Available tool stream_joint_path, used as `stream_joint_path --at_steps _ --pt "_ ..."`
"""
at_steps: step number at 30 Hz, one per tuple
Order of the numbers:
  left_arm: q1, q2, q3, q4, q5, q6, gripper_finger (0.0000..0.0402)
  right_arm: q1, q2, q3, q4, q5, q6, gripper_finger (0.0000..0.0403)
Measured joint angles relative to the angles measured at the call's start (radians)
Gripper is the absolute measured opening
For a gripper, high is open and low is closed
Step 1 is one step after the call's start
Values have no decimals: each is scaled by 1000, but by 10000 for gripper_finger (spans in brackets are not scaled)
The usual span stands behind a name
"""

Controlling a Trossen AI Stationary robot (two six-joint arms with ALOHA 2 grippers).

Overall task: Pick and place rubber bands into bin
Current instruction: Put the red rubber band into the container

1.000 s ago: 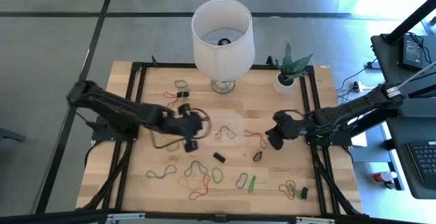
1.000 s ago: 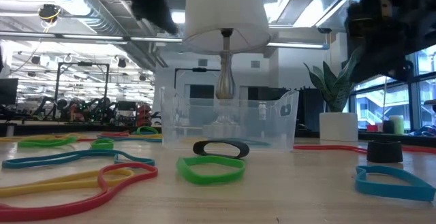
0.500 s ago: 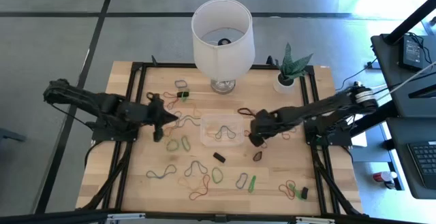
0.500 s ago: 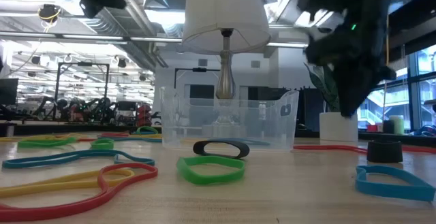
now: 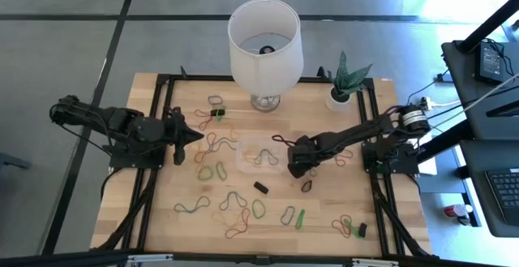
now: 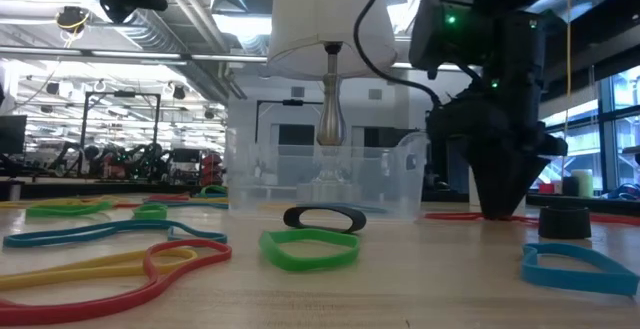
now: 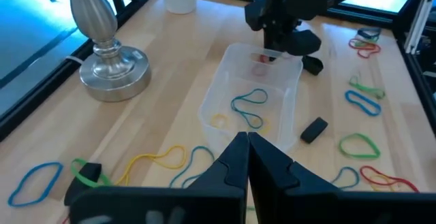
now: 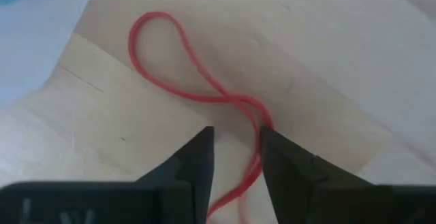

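The clear bin (image 5: 247, 163) (image 7: 289, 108) stands mid-table with a blue rubber band (image 7: 248, 107) and a yellow one (image 7: 219, 120) on its floor. My right gripper (image 5: 295, 163) (image 6: 500, 207) points down at the bin's right end, open. A red rubber band (image 8: 170, 60) (image 5: 280, 139) runs from between its fingers toward the bin's far right corner; it lies on the table, outside the bin. My left gripper (image 5: 185, 135) (image 7: 246, 146) is shut on nothing, left of the bin. Many more rubber bands (image 5: 231, 206) lie loose on the table. My right gripper stands with one finger on each side of the red band's near end (image 8: 253, 157), coming from above. That end runs close along one finger (image 8: 286, 163); I cannot tell whether they touch. The band's loop lies spread out beyond the fingertips.
A white lamp (image 5: 263, 40) and a potted plant (image 5: 342, 95) stand at the far edge. Black blocks (image 5: 260, 187) (image 5: 362, 230) lie among the bands near the bin and the near right corner. More red bands (image 5: 342, 159) lie right of the bin.
My right gripper has gone toward the table's left edge and down, coming to the red band right of the bin. My left gripper has drawn back from beside the bin toward the table's left edge.
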Motion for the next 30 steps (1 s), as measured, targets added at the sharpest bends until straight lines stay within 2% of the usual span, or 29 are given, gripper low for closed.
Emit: stream_joint_path --at_steps 4,11,17,23,26,30 --pt "0 3 0 0 0 -1 1 9 19 3 -17 14 0 88" --pt "0 3 0 1 0 -27 1 31 1 -4 -34 23 -28 8" --pt "0 3 0 1 -1 -29 2 61 -102 -13 -164 -6 32 3" --pt "0 3 0 -6 0 3 3 117 -273 3 -288 41 138 2" --pt "0 3 0 -6 0 16 2 146 -317 70 -363 106 160 1" --pt "0 3 0 -19 0 37 2 159 -307 237 -456 214 140 1"
